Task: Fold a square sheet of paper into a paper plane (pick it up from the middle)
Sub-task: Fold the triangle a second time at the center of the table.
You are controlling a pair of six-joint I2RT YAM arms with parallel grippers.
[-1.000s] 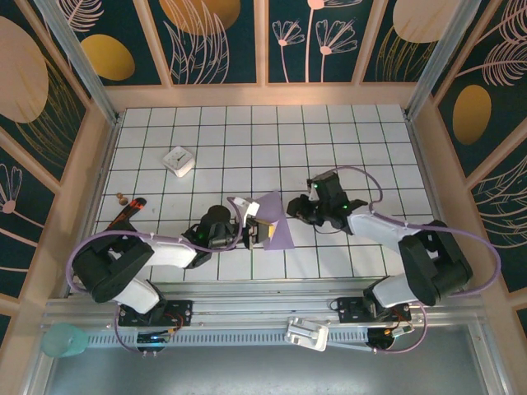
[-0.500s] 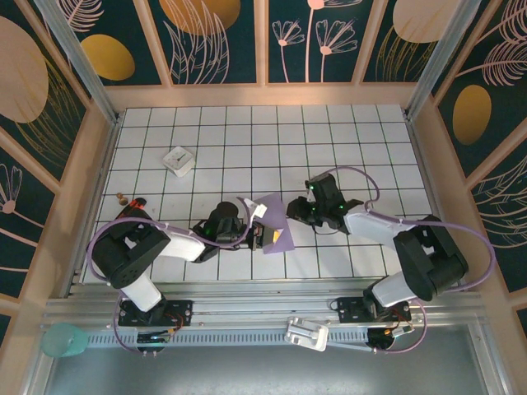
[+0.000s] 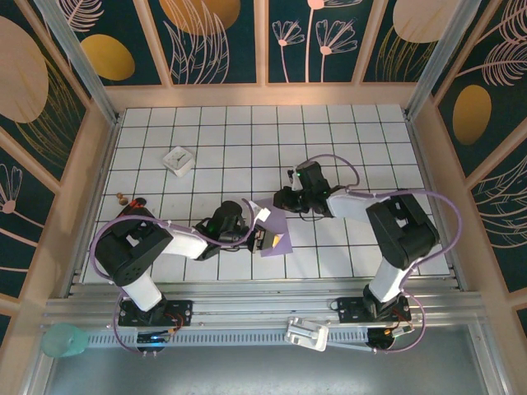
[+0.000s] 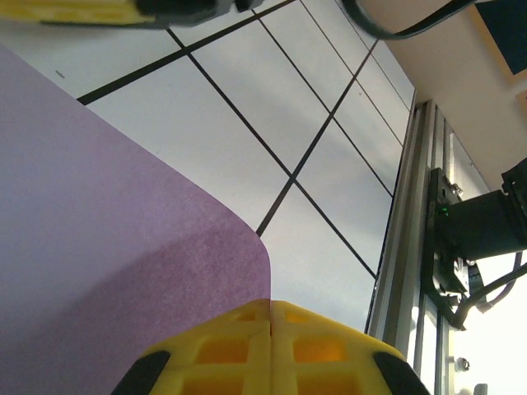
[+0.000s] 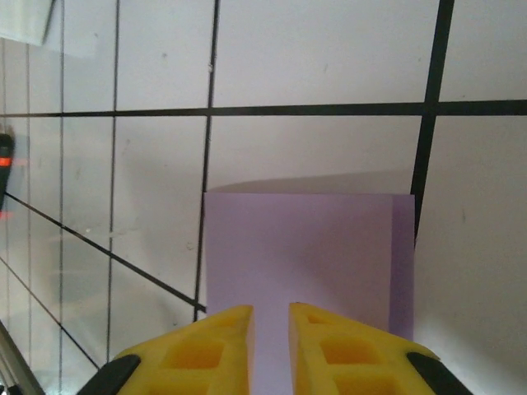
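- Left wrist view: logged left gripper [image 4: 270, 306] with yellow fingers pressed pad to pad, no gap at the seam. Edge of the thin lavender-purple square sheet of paper [image 4: 107, 214] runs straight into that seam, so judged pinched there.
- Right wrist view: logged right gripper [image 5: 270, 311] with yellow fingers a narrow slit apart, purple showing through the slit. Nothing seen clamped.
- Located the sheet from above on the white tiled table [image 3: 346, 148], between the two grippers, with the left one at its left side and the right one at its far edge.
- Judged already folded at least once, going by a doubled strip along one side in the right wrist view. One corner looks curled up off the tiles.
- Judged step: holding one side while lining up the next crease. Far from a finished dart.
- Risk 1: tearing or crumpling, if the right gripper pulls while the left pinch holds fast on such thin paper.
- Risk 2: slipping out of the pinch, given a grip at the very edge only.
- Risk 3: skewed crease, if the right fingers press down off the fold line or drag the sheet across the smooth tiles.
- Noted small white block with dark mark [image 3: 178, 160] well apart, far left. No hazard expected.
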